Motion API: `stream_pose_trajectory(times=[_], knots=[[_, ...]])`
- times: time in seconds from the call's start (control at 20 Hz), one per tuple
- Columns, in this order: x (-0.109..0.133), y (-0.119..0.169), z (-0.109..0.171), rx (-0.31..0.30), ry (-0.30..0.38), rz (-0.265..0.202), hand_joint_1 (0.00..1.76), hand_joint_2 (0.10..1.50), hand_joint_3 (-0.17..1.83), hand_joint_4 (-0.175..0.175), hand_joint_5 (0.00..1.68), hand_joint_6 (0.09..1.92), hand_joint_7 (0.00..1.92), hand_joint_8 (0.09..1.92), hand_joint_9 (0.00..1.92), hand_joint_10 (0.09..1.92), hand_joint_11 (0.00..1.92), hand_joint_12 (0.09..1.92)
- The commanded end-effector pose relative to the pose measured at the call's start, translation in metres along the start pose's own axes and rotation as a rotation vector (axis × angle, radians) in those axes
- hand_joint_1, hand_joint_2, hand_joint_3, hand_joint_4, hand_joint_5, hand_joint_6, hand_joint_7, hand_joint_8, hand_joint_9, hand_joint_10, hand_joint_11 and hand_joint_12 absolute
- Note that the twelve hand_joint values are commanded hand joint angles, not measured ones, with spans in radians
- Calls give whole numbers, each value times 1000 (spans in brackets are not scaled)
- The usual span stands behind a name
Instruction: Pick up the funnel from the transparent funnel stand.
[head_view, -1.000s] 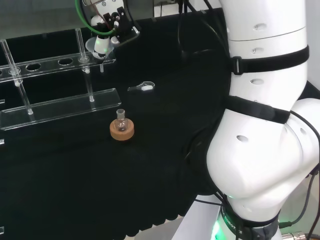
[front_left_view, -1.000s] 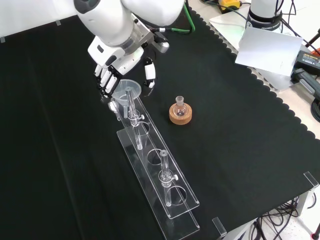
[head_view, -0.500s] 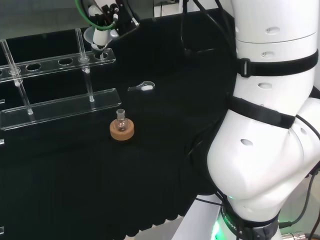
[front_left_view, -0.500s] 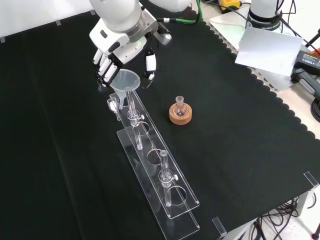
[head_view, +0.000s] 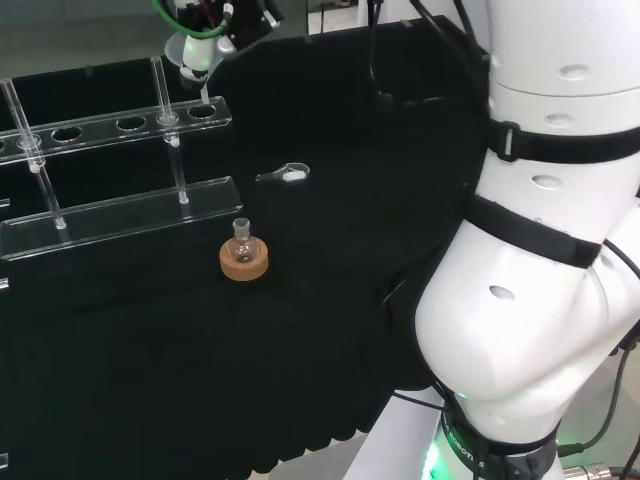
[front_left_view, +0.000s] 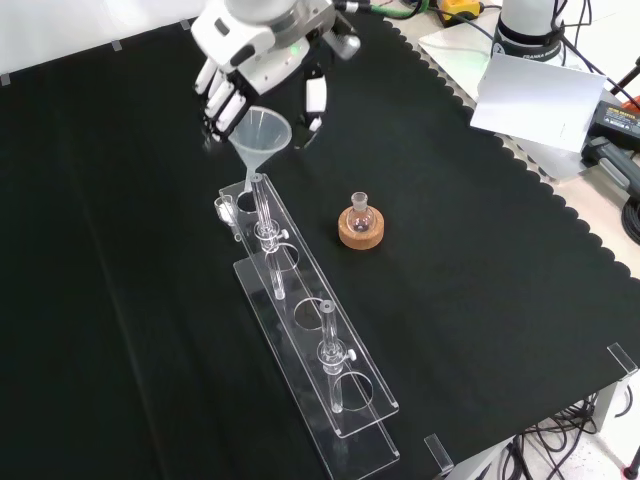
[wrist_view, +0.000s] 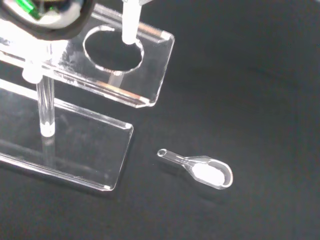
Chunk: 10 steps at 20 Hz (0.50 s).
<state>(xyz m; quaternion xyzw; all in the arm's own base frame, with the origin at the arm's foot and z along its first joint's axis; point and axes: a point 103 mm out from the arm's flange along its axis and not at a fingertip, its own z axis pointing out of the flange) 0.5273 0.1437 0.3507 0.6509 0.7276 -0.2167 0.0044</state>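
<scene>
Clear funnel (front_left_view: 262, 132) and clear stand (front_left_view: 300, 320), tan cork ring (front_left_view: 361, 232), plain black cloth (front_left_view: 480, 260), black-and-white hand (front_left_view: 245, 75)

Even, bright light is falling from overhead in all three views, and the black cloth (front_left_view: 470, 300) is soaking most of it up — shadows are barely showing on it. The white arm link (head_view: 540, 260) is looking bright but still clearly shaded in the head view. Thin highlights are running along the edges of the clear stand (front_left_view: 310, 340), while its flat faces are nearly vanishing against the cloth. In the wrist view the stand's plate (wrist_view: 150, 55) and a small clear scoop (wrist_view: 205, 170) are looking crisp — the near white part of the hand (wrist_view: 42, 17) is blurring heavily.
</scene>
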Motion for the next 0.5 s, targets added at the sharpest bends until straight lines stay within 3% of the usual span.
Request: stream_pose_trajectory(times=[0.05,0.5], knots=[[-3,-54,-20,-15,-1,46,811,719,591,6,610,94,515,633,773,513,546,1289],[0,-93,-17,-5,5,81,799,734,591,7,619,102,514,636,774,510,545,1286]])
